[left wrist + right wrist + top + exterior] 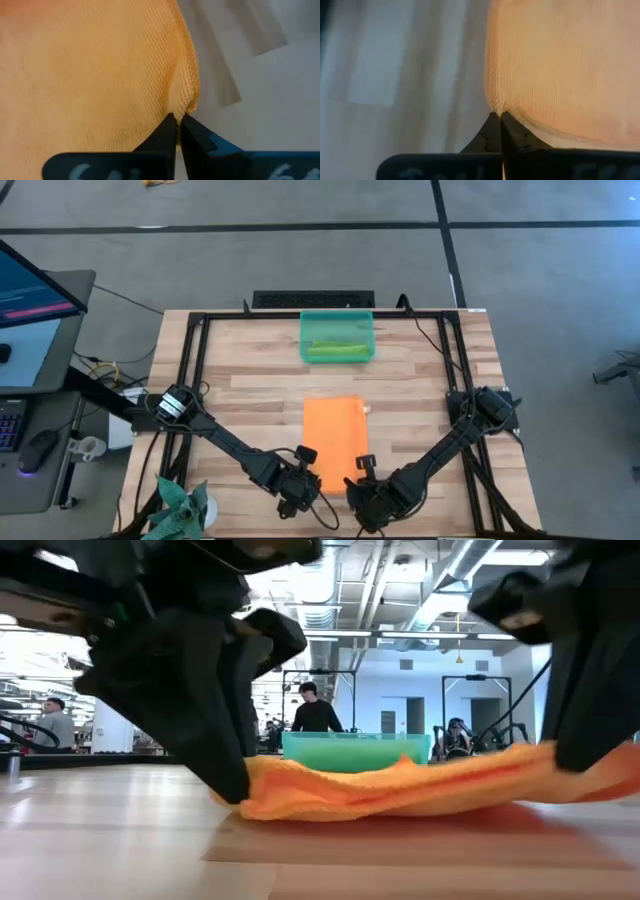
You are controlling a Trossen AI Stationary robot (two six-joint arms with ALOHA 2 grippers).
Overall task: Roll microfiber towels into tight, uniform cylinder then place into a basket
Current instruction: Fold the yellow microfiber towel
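The orange towel (pixel 334 442) lies flat mid-table, its near edge lifted off the wood. At its near-left corner we see the left gripper (pixel 304 454) pinching the hem; at the near-right corner the right gripper (pixel 362 464) pinches likewise. Beyond, the basket (pixel 337 321) holds the green towel (pixel 335 350).

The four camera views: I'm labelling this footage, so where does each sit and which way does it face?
High: overhead, looking down; both arms, flat orange microfiber towel, translucent teal plastic basket.
Low: table height, looking level; both arms loom large.
Left wrist: left gripper fingers pinch the towel's edge.
Right wrist: right gripper likewise.
All views share the towel.
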